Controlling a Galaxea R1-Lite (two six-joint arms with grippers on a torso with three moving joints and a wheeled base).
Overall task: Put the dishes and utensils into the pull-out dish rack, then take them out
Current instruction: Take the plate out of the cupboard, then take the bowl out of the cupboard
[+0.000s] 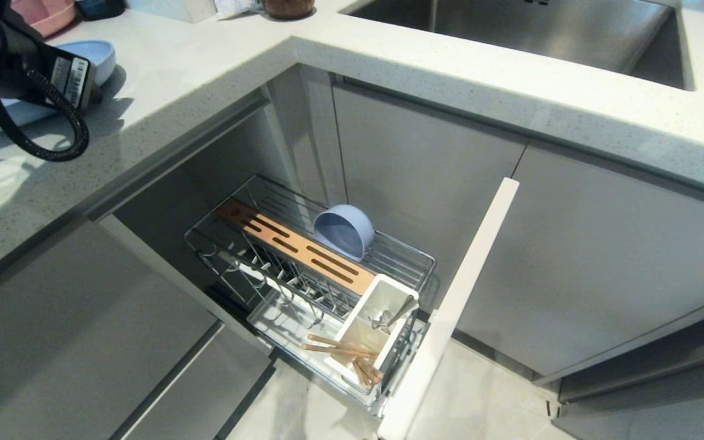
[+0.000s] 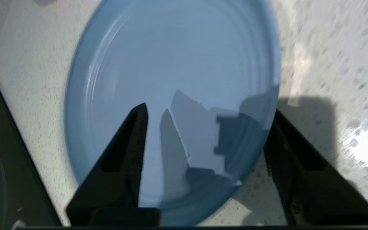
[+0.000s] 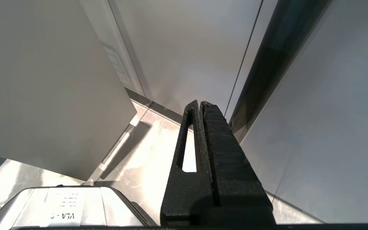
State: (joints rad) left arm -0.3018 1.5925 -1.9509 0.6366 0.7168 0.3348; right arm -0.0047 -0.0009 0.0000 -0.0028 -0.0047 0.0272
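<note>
On counter, far left: blue plate (image 2: 171,73) flat, face up; left gripper (image 2: 204,118) fingers spread astride rim, gripping nothing. Rack (image 1: 303,269): bowl (image 1: 344,230) on edge, chopsticks (image 1: 343,354) lying across caddy (image 1: 376,318). Right gripper (image 3: 201,105) clenched, empty, near floor; label unreadable.

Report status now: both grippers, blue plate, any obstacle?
Left gripper open over blue plate on counter. Right gripper shut, parked low. Nothing blocking.

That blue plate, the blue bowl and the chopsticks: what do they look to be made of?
The blue plate looks like matte plastic: soft, dull sheen, no glassy glare. The blue bowl shows the same flat pale finish, probably plastic too. The chopsticks look like bare light-brown wood or bamboo; grain is too small to tell.
</note>
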